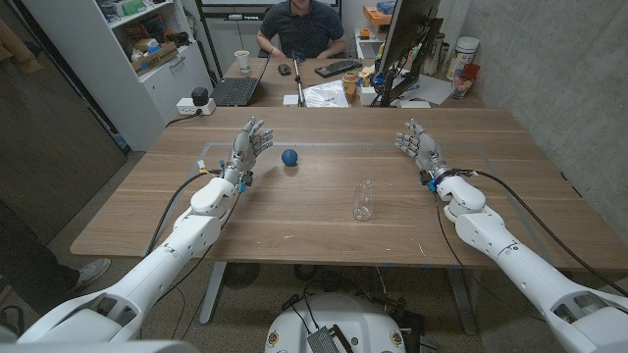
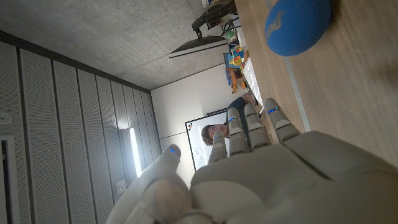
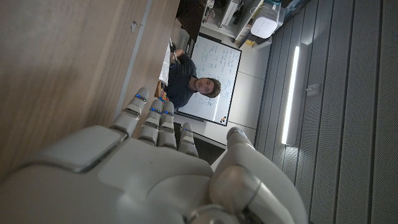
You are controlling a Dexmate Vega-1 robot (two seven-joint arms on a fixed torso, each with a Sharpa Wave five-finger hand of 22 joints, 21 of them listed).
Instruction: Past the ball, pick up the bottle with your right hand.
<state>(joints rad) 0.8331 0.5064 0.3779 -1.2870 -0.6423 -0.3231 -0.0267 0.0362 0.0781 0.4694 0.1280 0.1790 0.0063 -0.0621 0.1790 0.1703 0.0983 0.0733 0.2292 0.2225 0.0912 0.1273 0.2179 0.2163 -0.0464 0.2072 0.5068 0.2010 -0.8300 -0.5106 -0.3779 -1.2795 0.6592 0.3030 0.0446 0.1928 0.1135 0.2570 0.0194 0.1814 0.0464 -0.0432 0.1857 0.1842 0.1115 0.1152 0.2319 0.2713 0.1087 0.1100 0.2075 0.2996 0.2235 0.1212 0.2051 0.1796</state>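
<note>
A small clear plastic bottle [image 1: 363,200] stands upright near the middle of the wooden table [image 1: 324,230]. A blue ball [image 1: 289,157] lies farther back and to the left of it; the ball [image 2: 297,25] is close in the left wrist view. My left hand [image 1: 249,145] stands at the left of the ball, fingers apart and reaching away, holding nothing. My right hand [image 1: 419,145] stands at the far right, well behind and to the right of the bottle, fingers apart and empty. The palms of both hands fill the wrist views, left hand [image 2: 261,174] and right hand [image 3: 149,168].
A person [image 1: 299,27] sits behind the table at a second desk with a laptop [image 1: 235,91], keyboard [image 1: 339,68], papers [image 1: 326,93] and a monitor [image 1: 407,39]. A white cabinet [image 1: 128,69] stands at the back left. Tape marks run along the table's far part.
</note>
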